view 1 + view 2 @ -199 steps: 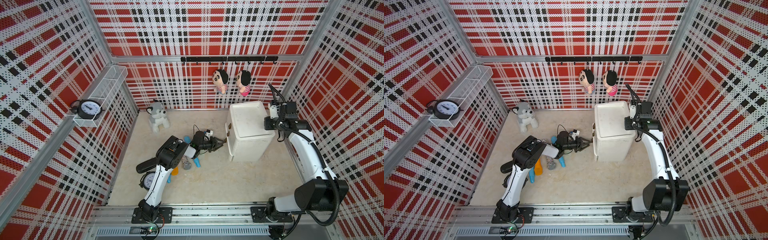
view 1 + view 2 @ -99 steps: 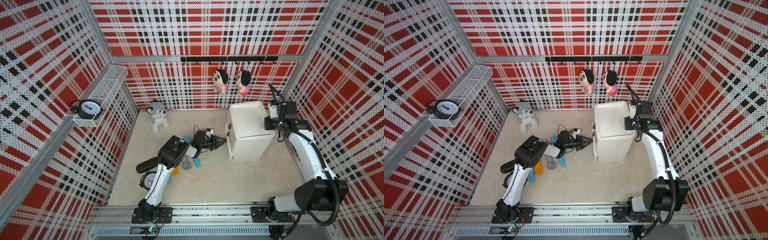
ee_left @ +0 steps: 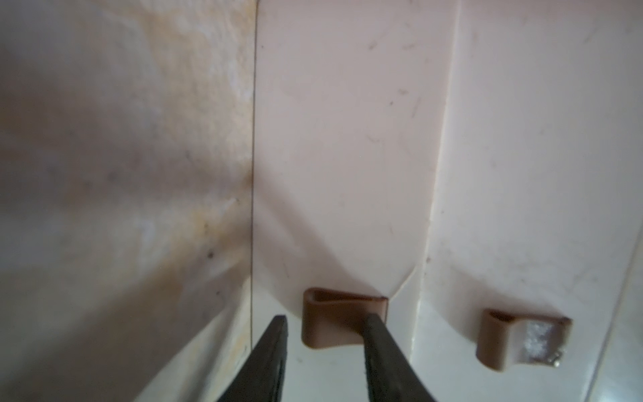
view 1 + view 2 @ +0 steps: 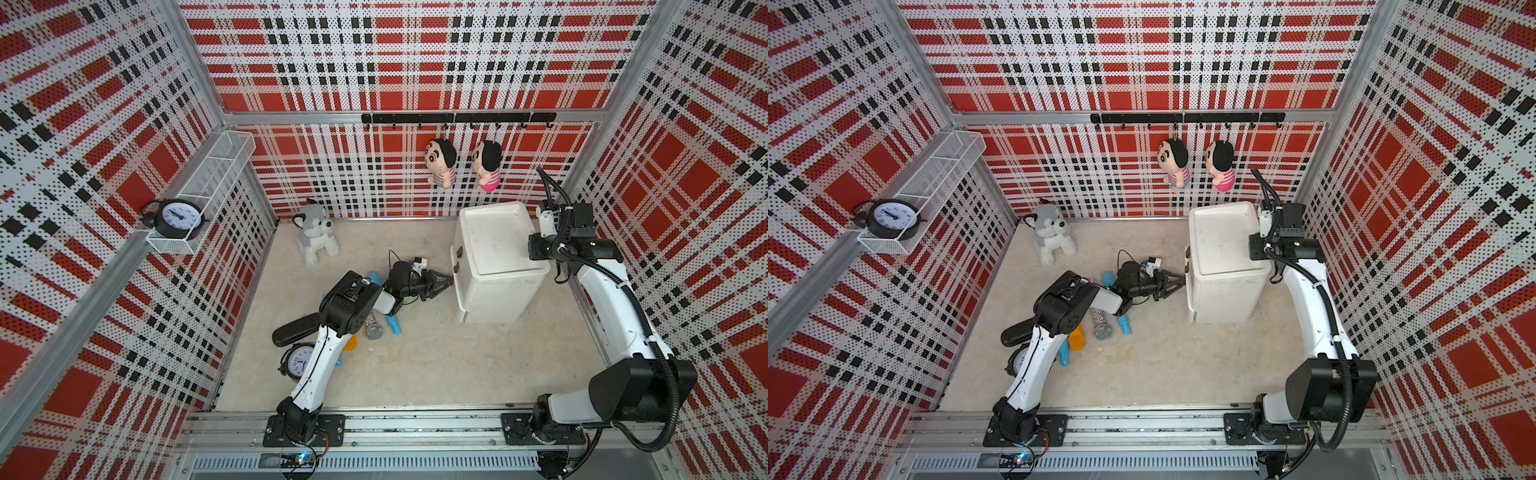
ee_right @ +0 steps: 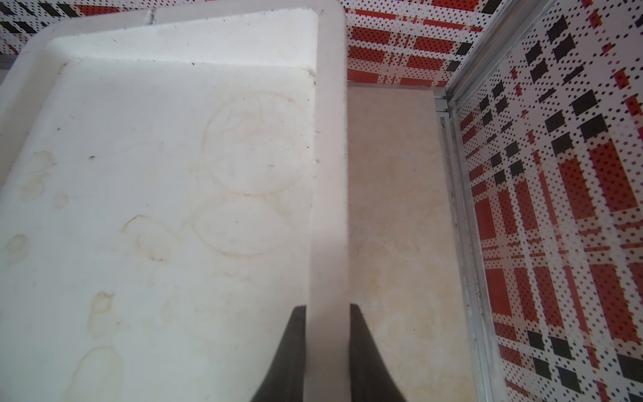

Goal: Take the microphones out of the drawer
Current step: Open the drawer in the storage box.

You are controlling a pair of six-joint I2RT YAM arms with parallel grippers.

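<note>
Start big: the white drawer cabinet (image 4: 496, 249) stands upright at the back right of the floor (image 4: 415, 365). Both drawers look shut, so whatever sits inside is hidden from you. Your right gripper (image 5: 327, 308) is clamped on the cabinet's raised top rim (image 5: 328, 174), 1 finger on each side, and I'd say it's bracing the unit. Your left gripper (image 3: 327, 317) is down at the front face, jaws parted and closed on nothing. 1 finger sits beside the brown handle (image 3: 323, 304) of the drawer nearer the floor, and the other crosses in front of it. A 2nd handle (image 3: 522, 339) sits just beside, untouched. Now the microphone (image 4: 373, 329): the only 1 you can see lies out on the floor, apart from the cabinet, not in a drawer. Whether another waits inside, you can't tell. Expect it to be light, stiff and rounded, likely to roll. Take the slim body across its width, not the mesh head.
</note>
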